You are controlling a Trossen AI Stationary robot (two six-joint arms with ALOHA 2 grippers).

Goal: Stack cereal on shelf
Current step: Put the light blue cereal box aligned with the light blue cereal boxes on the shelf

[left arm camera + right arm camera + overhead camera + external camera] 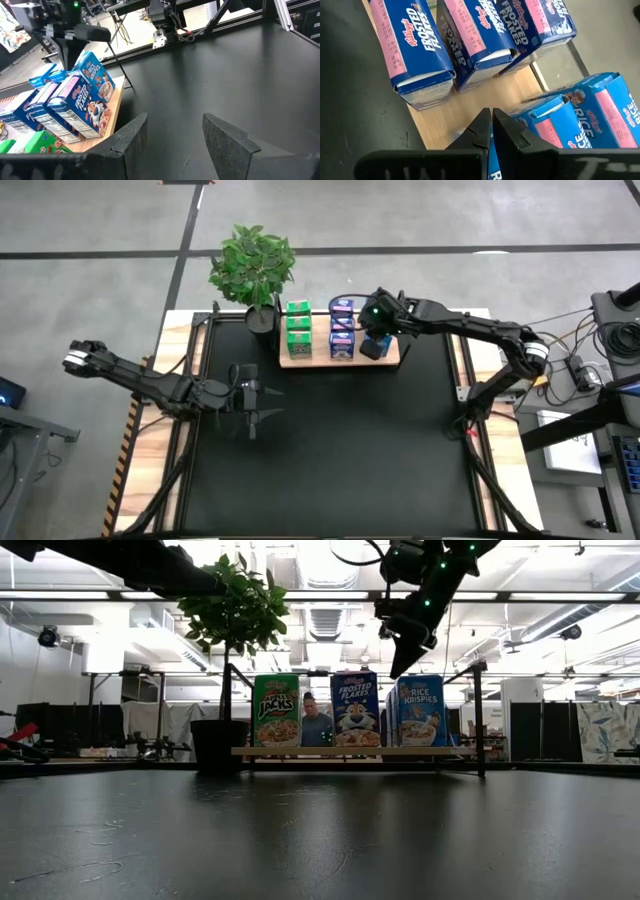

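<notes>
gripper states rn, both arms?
Left gripper: open, empty, over the black mat.
Right gripper: shut, holding nothing visible, above the Rice Krispies carton on the shelf.

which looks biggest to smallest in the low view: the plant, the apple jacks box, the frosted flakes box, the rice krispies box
1. plant, clearly largest.
2. Apple Jacks box, Frosted Flakes box and Rice Krispies box look alike, so no ranking among them.
</notes>
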